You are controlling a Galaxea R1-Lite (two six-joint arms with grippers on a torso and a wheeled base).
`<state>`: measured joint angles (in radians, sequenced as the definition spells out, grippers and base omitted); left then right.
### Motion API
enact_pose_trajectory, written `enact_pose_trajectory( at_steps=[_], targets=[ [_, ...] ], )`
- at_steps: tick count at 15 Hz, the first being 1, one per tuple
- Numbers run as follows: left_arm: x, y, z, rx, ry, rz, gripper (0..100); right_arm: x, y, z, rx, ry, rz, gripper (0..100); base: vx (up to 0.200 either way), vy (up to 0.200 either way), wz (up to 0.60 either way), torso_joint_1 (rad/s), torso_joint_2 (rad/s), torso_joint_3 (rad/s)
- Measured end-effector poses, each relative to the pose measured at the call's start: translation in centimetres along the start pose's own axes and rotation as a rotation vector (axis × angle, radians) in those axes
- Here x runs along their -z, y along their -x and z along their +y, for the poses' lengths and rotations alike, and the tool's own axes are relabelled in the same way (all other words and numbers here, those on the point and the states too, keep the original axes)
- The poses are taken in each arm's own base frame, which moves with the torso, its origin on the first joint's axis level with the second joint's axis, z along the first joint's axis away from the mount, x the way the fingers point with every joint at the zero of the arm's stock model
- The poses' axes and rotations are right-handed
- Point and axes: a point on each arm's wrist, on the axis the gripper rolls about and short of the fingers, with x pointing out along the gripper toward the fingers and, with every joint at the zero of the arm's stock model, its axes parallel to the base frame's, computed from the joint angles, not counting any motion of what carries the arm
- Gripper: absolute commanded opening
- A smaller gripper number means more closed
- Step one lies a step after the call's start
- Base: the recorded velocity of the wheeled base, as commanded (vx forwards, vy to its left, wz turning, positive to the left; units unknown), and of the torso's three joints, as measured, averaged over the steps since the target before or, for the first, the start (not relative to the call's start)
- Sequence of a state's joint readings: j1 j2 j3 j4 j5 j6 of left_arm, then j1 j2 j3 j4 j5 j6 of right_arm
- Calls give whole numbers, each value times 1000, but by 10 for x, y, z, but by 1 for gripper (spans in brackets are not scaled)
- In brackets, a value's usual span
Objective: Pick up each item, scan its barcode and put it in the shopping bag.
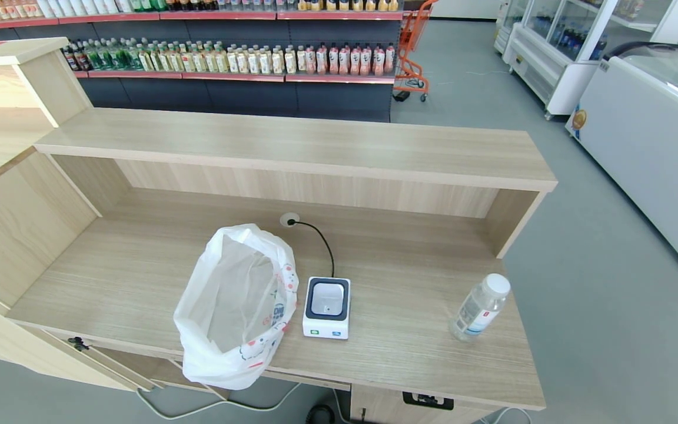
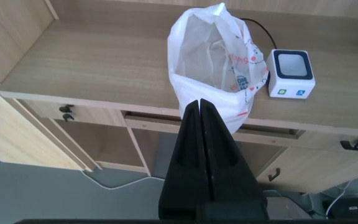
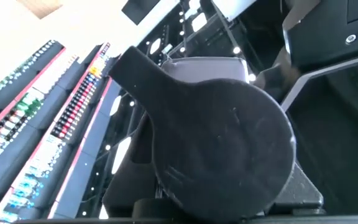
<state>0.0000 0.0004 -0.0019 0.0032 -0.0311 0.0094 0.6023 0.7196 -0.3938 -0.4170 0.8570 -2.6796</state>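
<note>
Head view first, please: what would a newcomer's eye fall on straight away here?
An open white plastic shopping bag stands at the front edge of the light wooden counter, with a small white box-shaped scanner beside it on its right. A clear plastic bottle with a white cap stands alone near the counter's right end.

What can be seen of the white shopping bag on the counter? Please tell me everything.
The shopping bag is thin, white, half-transparent plastic with small red and blue print on its side. It stands upright on the wooden counter, mouth wide open, and looks empty. Its bottom hangs over the near edge. The scanner sits close beside it; contact is unclear.
</note>
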Motion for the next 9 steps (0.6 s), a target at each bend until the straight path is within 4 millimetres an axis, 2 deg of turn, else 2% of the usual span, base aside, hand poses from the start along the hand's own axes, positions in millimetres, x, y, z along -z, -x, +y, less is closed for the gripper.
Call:
enact_pose_trajectory(
  at_steps=[7, 9],
  targets=[
    [0, 0, 0, 0, 0, 0, 0, -3, 2, -1, -9, -22, -14, 0, 0, 0, 0, 0, 0, 0],
    [0, 0, 0, 0, 0, 0, 0, -2, 2, 1, -39, -95, -8, 0, 0, 0, 0, 0, 0, 0]
  ],
)
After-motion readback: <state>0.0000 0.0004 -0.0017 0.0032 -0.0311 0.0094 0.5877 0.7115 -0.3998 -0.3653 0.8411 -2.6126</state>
